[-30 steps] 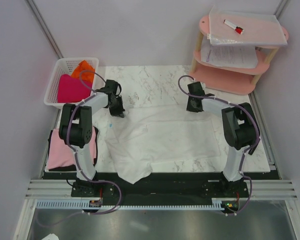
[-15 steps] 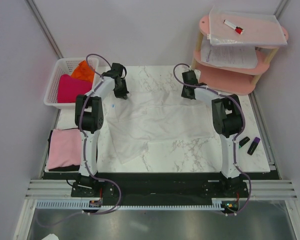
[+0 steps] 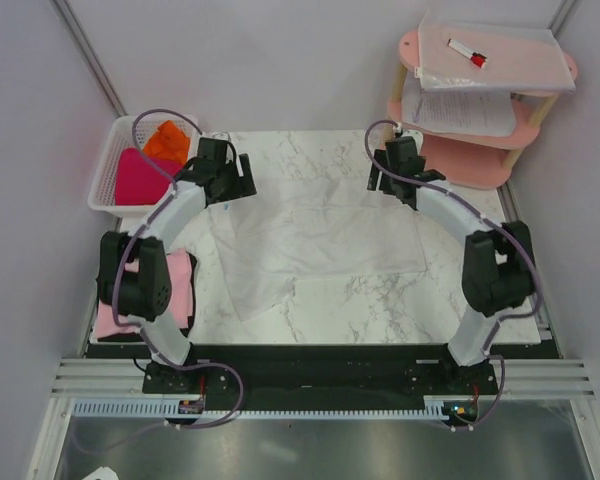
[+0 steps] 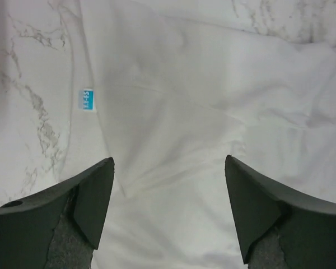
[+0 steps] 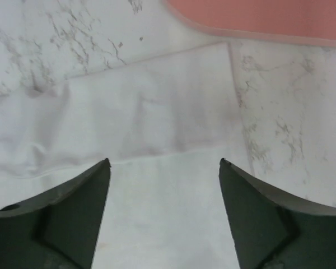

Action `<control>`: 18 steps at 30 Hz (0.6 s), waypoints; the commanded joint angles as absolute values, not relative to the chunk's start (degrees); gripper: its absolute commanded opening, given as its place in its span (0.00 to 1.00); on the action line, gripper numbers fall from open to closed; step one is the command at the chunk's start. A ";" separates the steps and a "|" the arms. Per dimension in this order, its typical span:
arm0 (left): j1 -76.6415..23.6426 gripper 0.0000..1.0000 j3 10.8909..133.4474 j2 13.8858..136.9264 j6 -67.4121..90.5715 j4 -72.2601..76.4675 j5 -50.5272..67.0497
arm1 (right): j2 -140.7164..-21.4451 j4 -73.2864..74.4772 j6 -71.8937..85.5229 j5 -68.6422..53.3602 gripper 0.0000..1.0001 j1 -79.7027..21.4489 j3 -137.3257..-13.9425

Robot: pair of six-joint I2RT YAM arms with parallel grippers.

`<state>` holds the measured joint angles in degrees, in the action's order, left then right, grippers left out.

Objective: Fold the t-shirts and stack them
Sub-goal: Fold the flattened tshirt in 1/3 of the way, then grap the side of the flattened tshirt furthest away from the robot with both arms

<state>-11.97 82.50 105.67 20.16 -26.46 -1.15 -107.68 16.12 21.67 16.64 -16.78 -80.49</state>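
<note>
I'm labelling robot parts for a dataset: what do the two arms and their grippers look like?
The left arm and right arm have white links and black joints, with a lilac cable looped along each. The left gripper and right gripper each have two dark grey, wedge-shaped fingers.

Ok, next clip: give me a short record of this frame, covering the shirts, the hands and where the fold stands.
white t-shirt: spread out on the marble table, not yet a small rectangle
left hand: open, above the shirt's far left part, empty
right hand: open, above the shirt's far right corner, empty
basket: far left, holds magenta t-shirt and orange t-shirt
pale pink t-shirt: near left, partly behind the left arm
</note>
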 commanded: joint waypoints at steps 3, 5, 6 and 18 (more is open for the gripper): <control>-12.83 1.00 58.47 82.83 24.95 -8.10 2.28 | -90.45 20.11 22.85 16.35 0.98 -16.70 -68.40; -13.18 1.00 52.60 79.99 26.36 -7.30 3.86 | -86.24 20.92 23.64 14.86 0.98 -16.17 -63.23; -13.36 1.00 50.82 77.20 26.89 -7.64 4.13 | -84.74 21.18 24.08 14.24 0.98 -15.04 -61.28; -21.01 1.00 27.78 56.96 38.67 -15.71 -3.07 | -67.42 24.70 32.95 0.62 0.91 -3.61 -38.86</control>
